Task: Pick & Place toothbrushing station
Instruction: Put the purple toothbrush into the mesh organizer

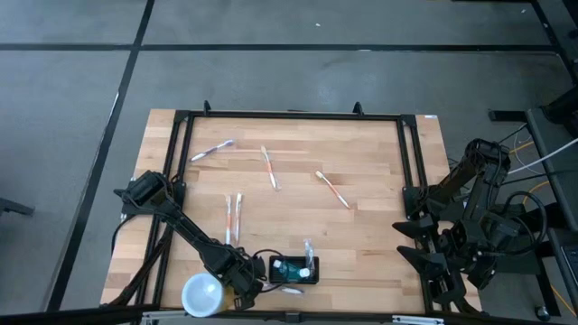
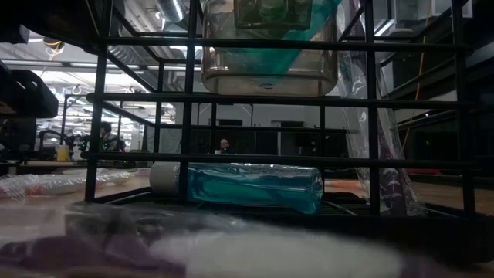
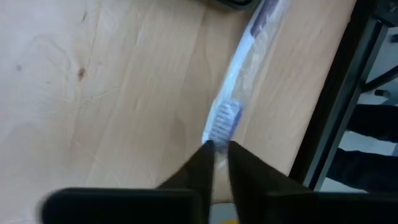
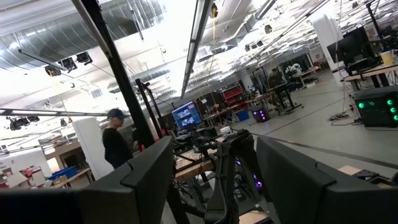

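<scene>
the left gripper [image 1: 256, 287] is down at the near edge of the table [image 1: 361, 194], its fingers [image 3: 202, 163] pinched together on the head end of a wrapped toothbrush [image 3: 231, 112]. the black holder box [image 1: 294, 269] sits just beside it, and a white cup [image 1: 202, 294] is near too. the right gripper [image 4: 214, 171] waits off the table's right side, fingers spread apart.

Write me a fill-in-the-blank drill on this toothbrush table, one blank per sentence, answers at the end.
1. The left gripper is closing on a wrapped ____.
2. The toothbrushing station is coloured ____.
3. The round cup sits beside the ____ arm.
4. The right gripper holds ____.

Answers: toothbrush; black; left; nothing
</scene>
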